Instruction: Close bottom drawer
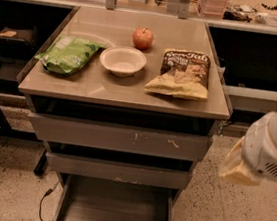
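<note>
Bottom drawer (114, 208) sits pulled out at the foot of the cabinet. Its shallow tray is exposed and its front edge runs along the lower frame edge. It is the narrowest of the three. Above it is the mid drawer front (118, 171), plain grey. Above that is the widest drawer front (120, 138) with pale scratch marks right of centre.

Tool (239, 168) is at the right edge, off to the side of the cabinet at about the height of the upper two drawer fronts. It is well apart from the bottom drawer and touches nothing. Only a cream part under the white arm housing shows, so I cannot tell whether it is wide or narrow.

On the tabletop (126, 88):
- green snack bag (67, 54) at left
- white bowl (123, 61) at centre
- red apple (143, 38) behind the bowl
- brown chip bag (182, 73) at right

A black cable (44, 201) lies on the speckled floor left of the bottom drawer.
</note>
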Available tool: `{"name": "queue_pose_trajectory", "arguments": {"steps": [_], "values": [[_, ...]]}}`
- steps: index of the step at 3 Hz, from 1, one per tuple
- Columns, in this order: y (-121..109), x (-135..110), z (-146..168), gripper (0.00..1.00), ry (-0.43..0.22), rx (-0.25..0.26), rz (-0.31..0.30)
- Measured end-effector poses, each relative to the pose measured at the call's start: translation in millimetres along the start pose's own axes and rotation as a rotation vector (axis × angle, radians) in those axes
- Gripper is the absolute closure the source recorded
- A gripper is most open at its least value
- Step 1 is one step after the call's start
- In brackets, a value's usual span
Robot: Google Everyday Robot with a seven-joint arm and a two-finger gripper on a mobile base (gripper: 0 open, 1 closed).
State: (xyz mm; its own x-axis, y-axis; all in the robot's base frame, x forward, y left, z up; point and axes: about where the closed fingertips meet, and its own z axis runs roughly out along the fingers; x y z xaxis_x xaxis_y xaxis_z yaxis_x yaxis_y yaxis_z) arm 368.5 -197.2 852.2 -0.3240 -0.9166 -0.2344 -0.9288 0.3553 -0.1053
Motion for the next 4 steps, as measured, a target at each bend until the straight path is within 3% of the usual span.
{"name": "queue_pose_trajectory", "arguments": {"steps": [1, 2, 3, 4], "values": [[21, 16, 28, 1.00, 0.037, -0.058, 0.007], [20, 16, 27, 1.00, 0.036, -0.056, 0.007], [35, 21, 52, 1.00, -0.017, -0.114, 0.026], [65, 37, 125, 1.00, -0.036, -0.221, 0.082]]}}
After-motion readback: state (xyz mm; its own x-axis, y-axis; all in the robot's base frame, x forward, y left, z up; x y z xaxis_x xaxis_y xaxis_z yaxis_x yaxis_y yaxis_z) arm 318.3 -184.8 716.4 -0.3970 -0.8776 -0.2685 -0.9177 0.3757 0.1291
